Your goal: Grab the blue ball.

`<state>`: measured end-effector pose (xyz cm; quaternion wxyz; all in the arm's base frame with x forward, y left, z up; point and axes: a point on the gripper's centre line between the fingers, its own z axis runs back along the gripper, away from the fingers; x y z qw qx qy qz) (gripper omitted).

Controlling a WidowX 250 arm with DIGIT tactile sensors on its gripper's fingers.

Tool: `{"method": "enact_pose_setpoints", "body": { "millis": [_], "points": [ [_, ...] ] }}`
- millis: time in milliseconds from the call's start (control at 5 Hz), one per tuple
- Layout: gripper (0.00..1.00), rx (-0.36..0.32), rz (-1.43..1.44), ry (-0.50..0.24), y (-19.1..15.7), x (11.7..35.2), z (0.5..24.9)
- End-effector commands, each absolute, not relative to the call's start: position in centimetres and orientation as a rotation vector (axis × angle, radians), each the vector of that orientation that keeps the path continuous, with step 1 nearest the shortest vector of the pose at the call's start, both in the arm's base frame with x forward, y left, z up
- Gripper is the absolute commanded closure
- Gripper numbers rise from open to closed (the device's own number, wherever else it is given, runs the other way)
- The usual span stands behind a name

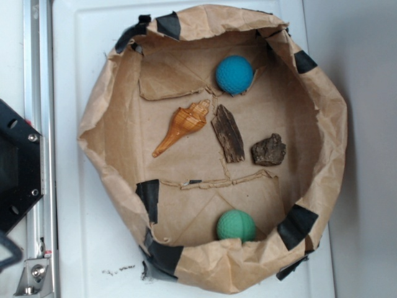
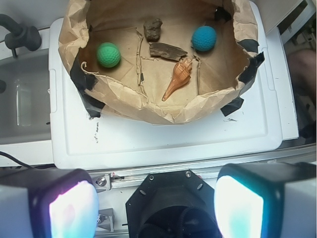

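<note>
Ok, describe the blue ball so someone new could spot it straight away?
Find the brown paper basin with black tape patches on the white surface. Inside lie a shell, two bark pieces and two balls. The blue ball is the teal one near the shell's wide end; the green ball sits across the basin.

two pale, blocky gripper fingers (image 2: 238,204) with glowing teal-pink pads, black octagonal base (image 2: 171,206) with silver screws

white plastic board (image 1: 80,248) lying flat with small dark specks on it, shiny metal rail (image 1: 38,93) along one edge, pale grey surface (image 1: 366,124) on the other side, grey sink with a dark tap next to the board, soft even light
</note>
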<state>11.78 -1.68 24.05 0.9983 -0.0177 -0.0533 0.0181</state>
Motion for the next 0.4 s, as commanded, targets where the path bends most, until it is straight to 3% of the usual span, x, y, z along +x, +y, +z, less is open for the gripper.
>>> {"method": "enact_pose_setpoints", "body": {
  "millis": [0,200],
  "points": [
    [0.00,-0.035,0.036,-0.107,-1.7,11.8,24.1],
    [0.00,0.003,0.086,-0.072,-2.6,16.8,21.8]
  ]
}}
